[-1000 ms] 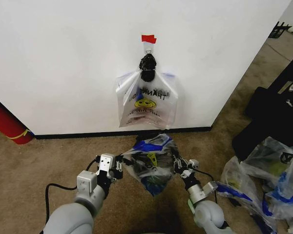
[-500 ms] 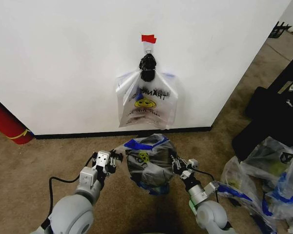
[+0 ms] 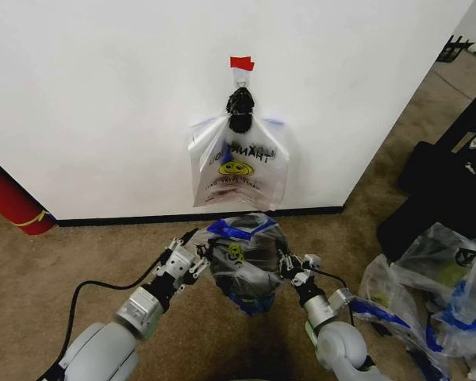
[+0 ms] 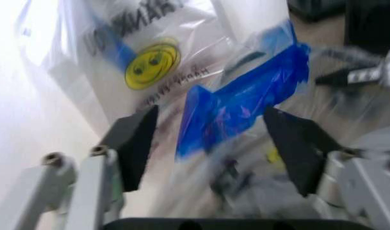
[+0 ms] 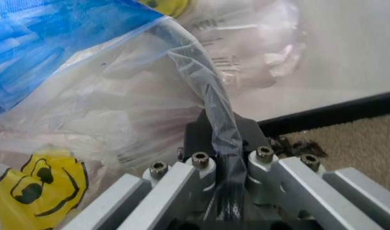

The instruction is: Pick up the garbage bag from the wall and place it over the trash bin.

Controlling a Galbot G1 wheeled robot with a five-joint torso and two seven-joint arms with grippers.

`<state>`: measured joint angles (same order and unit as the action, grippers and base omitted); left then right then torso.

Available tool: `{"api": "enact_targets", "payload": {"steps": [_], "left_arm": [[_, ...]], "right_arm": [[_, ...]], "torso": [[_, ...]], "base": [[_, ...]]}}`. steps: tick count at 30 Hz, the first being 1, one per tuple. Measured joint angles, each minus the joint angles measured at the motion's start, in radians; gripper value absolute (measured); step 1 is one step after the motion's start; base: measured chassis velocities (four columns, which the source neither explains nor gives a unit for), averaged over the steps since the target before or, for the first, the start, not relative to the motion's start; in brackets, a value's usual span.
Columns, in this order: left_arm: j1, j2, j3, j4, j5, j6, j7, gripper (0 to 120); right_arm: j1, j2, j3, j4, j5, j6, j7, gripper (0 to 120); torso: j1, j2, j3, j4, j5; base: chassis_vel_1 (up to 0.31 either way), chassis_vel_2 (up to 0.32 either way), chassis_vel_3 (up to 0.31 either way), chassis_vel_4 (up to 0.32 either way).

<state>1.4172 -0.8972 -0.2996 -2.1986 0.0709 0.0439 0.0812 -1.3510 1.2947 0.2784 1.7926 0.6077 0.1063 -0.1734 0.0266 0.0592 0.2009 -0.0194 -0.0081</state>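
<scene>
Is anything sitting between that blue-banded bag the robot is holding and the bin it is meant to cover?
Nothing visible blocks it. The garbage bag hangs from the right pincer, with the left pincer open, just in front of the wall. A dark shape shows through the plastic underneath; it may be the trash bin, but that cannot be told.

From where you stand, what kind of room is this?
Probably an ordinary carpeted room used as a test space: a plain white wall with a black baseboard, tan carpet, and stuffed plastic bags lying on the floor.
</scene>
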Motion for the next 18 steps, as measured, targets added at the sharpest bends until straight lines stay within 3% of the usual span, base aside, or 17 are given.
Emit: {"api": "enact_targets", "payload": {"steps": [3,9,15,18], "left_arm": [[-0.026,-0.017,0.003,0.057,0.108,-0.061,0.007,86],[-0.038,-0.026,0.017,0.083,0.148,-0.072,-0.016,98],[-0.041,-0.03,0.039,0.068,0.117,-0.076,-0.045,84],[-0.038,-0.03,0.05,0.038,0.072,-0.072,-0.058,69]], "right_arm": [[-0.008,-0.001,-0.006,0.019,-0.048,0.011,-0.004,0],[-0.015,-0.001,-0.013,0.034,-0.091,0.027,-0.007,0],[-0.017,0.003,-0.019,0.042,-0.118,0.03,-0.008,0],[-0.019,0.007,-0.02,0.042,-0.13,0.031,-0.009,0]], "torso": [[0.0,0.0,0.0,0.0001,0.0001],[0.0,0.0,0.0,0.0001,0.0002],[0.0,0.0,0.0,0.0001,0.0001],[0.0,0.0,0.0,0.0001,0.0001]], "base": [[0.0,0.0,0.0,0.0],[0.0,0.0,0.0,0.0],[0.0,0.0,0.0,0.0],[0.0,0.0,0.0,0.0]]}}
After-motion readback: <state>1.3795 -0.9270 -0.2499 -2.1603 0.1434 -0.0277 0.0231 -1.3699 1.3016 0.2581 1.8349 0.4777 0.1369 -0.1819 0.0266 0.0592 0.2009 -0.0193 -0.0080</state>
